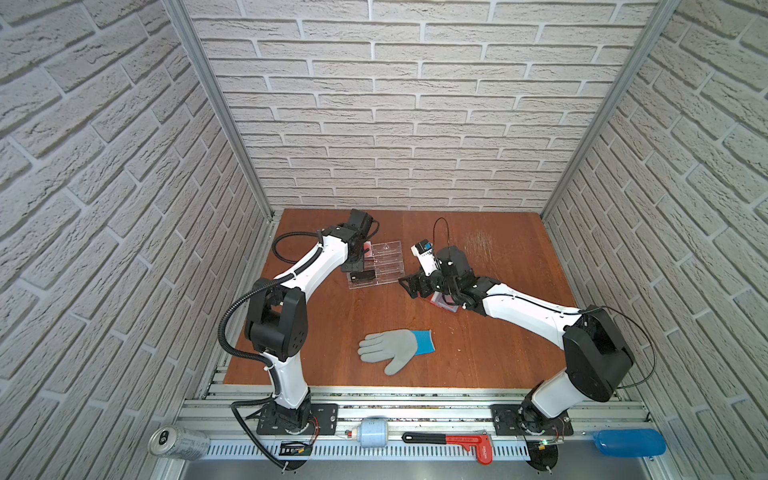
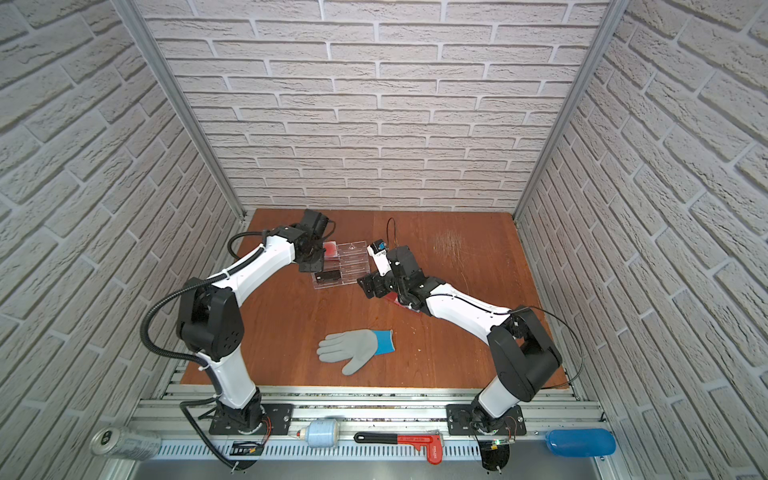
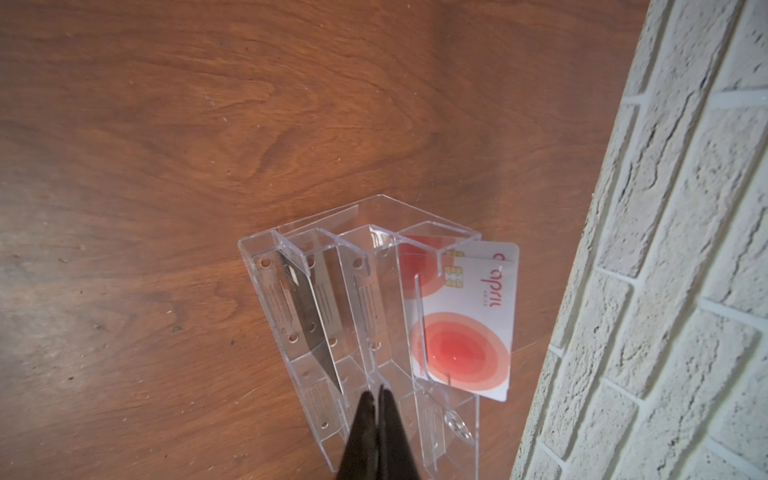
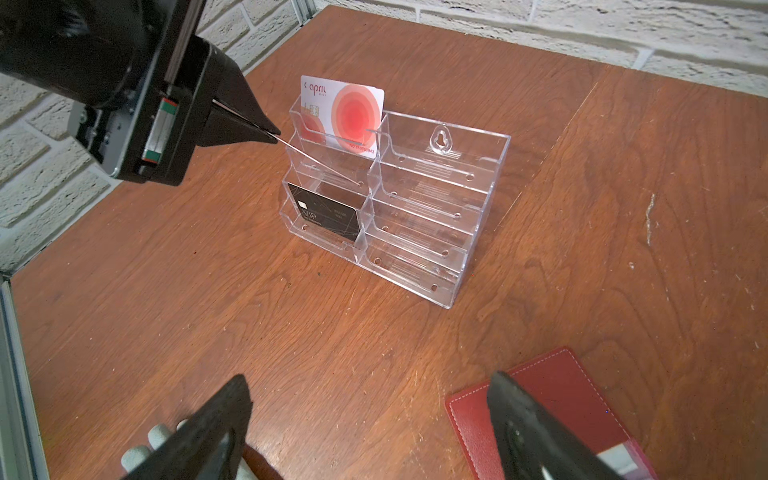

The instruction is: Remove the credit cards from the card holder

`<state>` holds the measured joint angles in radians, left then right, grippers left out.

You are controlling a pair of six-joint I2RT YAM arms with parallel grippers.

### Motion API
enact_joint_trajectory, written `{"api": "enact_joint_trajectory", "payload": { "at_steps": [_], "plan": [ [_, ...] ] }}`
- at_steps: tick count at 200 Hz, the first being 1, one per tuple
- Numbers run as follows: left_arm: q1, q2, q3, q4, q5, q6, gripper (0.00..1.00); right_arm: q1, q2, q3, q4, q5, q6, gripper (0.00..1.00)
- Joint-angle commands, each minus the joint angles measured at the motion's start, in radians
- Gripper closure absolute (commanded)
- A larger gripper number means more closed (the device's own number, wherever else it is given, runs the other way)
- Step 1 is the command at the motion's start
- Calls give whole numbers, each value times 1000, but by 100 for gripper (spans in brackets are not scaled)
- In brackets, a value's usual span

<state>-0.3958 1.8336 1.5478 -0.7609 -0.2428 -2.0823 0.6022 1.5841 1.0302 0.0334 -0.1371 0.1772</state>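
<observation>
The left gripper [image 4: 272, 135] was closed tight, pinching a thin card [image 4: 316, 160] seen edge-on, apparently to slide it into the acrylic stand [image 4: 436, 216]; the right gripper [image 4: 370, 432] was spread wide above the card holder [image 4: 552, 395], laid on the table [image 4: 166, 291], probably to reach a card inside.

The stand [image 1: 376, 266] is sitting toward the back of the table [image 1: 498, 345], left of centre. One card [image 4: 345, 112] is standing in its rear left pocket and a second card [image 4: 328, 218] is sitting in a lower pocket on the same side. The left gripper [image 4: 272, 135] is hanging at the stand's left edge. The holder [image 4: 552, 399] is lying right of the stand, the right gripper [image 4: 370, 380] hovering between them, partly over the holder. A glove [image 1: 392, 349] is lying in front, near the middle.
</observation>
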Motion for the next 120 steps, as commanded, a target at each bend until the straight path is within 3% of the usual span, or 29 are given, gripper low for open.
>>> {"api": "enact_joint_trajectory", "payload": {
  "at_steps": [1, 120],
  "plan": [
    [-7, 16, 17, -21, -63, -152, 100, -2, -5, 8, 26, -16, 13, 10],
    [-58, 10, -38, -40, -128, -296, 100, -2, 28, 12, 57, -81, 53, 10]
  ]
}}
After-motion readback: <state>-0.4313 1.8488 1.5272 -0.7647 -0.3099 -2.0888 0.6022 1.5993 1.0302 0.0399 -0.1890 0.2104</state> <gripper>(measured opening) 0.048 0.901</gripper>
